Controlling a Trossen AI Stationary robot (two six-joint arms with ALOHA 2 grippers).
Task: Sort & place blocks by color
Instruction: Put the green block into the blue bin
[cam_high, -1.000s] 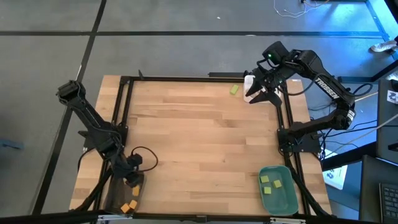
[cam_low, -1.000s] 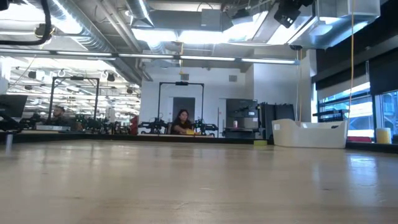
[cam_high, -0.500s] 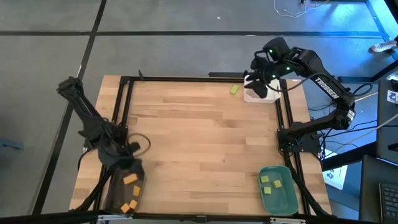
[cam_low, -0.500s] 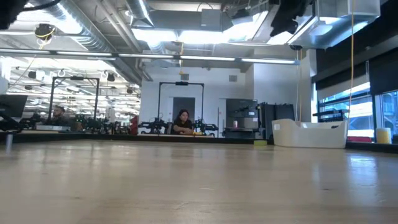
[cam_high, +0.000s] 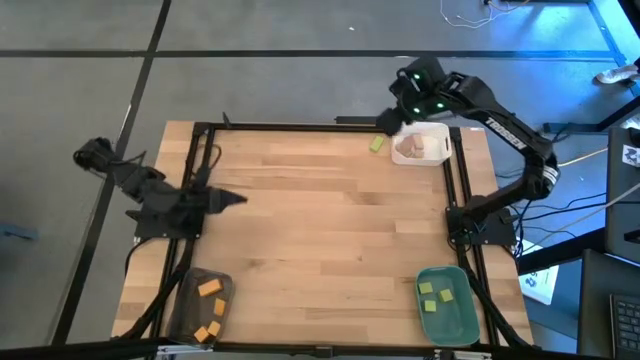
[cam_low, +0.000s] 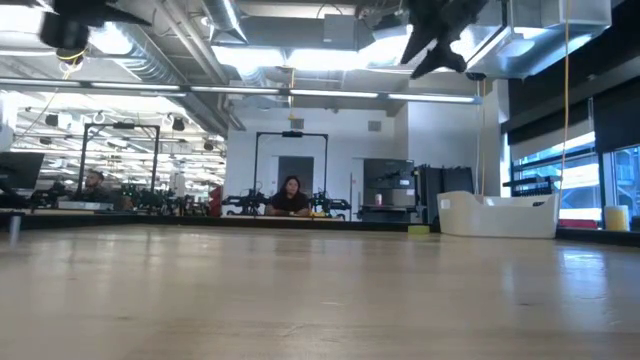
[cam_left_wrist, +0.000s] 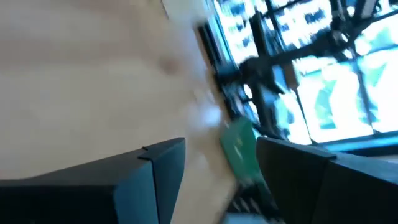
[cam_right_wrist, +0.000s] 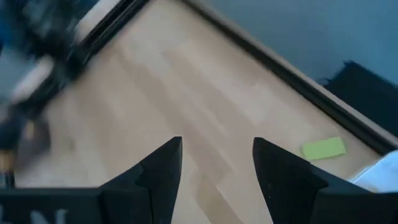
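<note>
One light green block (cam_high: 376, 144) (cam_right_wrist: 323, 148) lies flat on the table near the far edge, beside the white tray (cam_high: 440, 132) that holds pale tan blocks (cam_high: 409, 149). Four orange blocks (cam_high: 209, 288) lie in the grey tray (cam_high: 186, 300) at the near left corner. Three green blocks (cam_high: 446, 295) lie in the green tray (cam_high: 462, 322) at the near right. My right gripper (cam_high: 384, 121) (cam_right_wrist: 217, 158) hangs open above the far edge, just beyond the lone green block. My left gripper (cam_high: 231, 199) (cam_left_wrist: 221, 155) is open and empty at the left side, pointing toward the table's right.
A black frame (cam_high: 300, 126) runs along the table's far, left and right sides. The wide wooden middle (cam_high: 330, 230) carries nothing. In the low view the white tray (cam_low: 497, 216) stands at the far right, and a person (cam_low: 291, 195) sits in the room behind.
My left gripper has lifted off the grey tray, moved toward the far edge and swung level, pointing right; an orange block that it hid now lies in that tray. My right gripper has moved from over the white tray toward the left and far edge, past the lone green block.
</note>
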